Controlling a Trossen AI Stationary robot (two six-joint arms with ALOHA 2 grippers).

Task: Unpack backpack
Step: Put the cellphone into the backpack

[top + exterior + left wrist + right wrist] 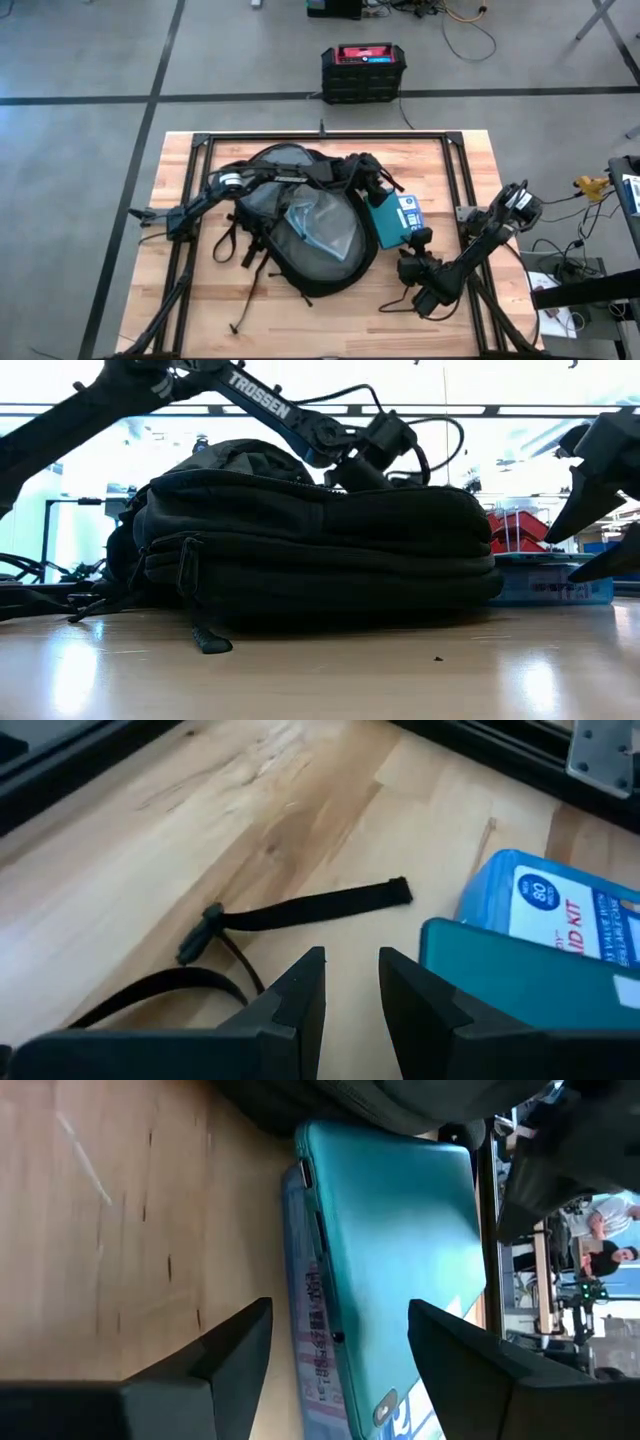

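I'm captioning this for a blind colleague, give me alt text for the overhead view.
An open black backpack lies on a wooden table, grey lining showing. A teal case on a blue box sits beside it. The left gripper reaches over the backpack; the right gripper hovers open near the case.

A: Non-task stuff? Teal case point(386, 223) lying on a blue first-aid kit box point(408, 211), both flat on the wooden table point(330, 320).
B: Off the table?
A: Black crate with a red top point(363, 72) on the grey floor, cables point(465, 28) near it. People far back in the room point(608, 1230).
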